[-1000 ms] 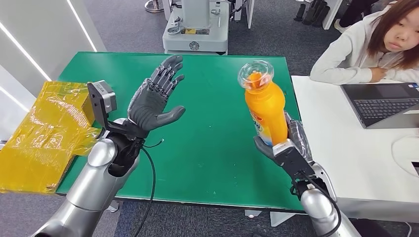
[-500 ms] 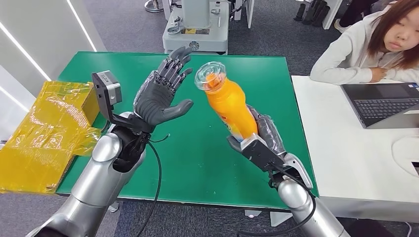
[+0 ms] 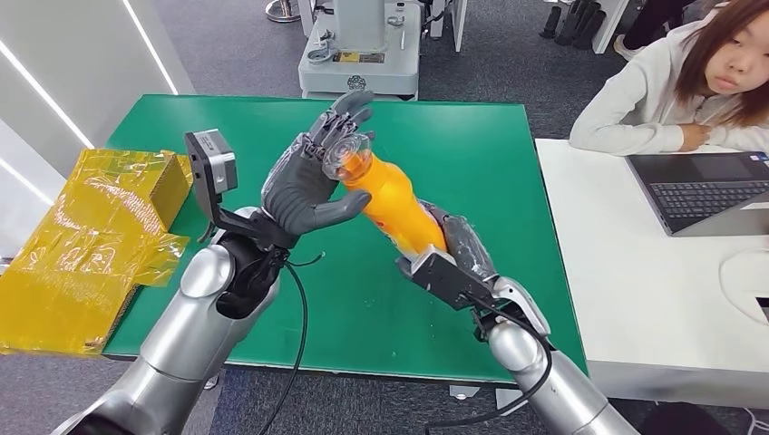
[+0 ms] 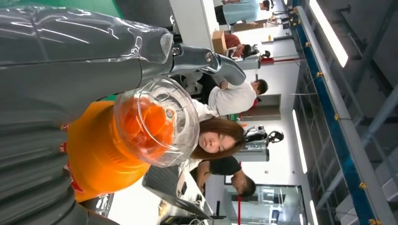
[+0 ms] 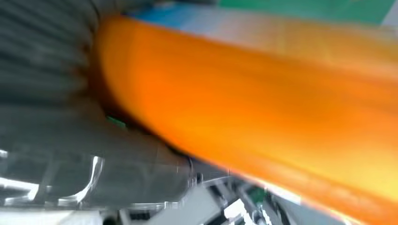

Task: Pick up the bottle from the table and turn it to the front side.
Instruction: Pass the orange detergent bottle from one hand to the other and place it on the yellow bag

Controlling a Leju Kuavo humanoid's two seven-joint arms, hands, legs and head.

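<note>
A green table was observed standing on a grey carpeted floor. A white desk was set just beside it, with an open laptop on top and a person seated behind. A grey machine base was noted beyond the table's far edge. Yellow film-wrapped packaging lay at the table's left end. Long ceiling light strips were recorded overhead.

No lettering can be read anywhere. The orange bottle carries a label at about 5 o'clock on its body, blurred past reading; the machine base beyond the tabletop bears a round emblem, unreadable.
</note>
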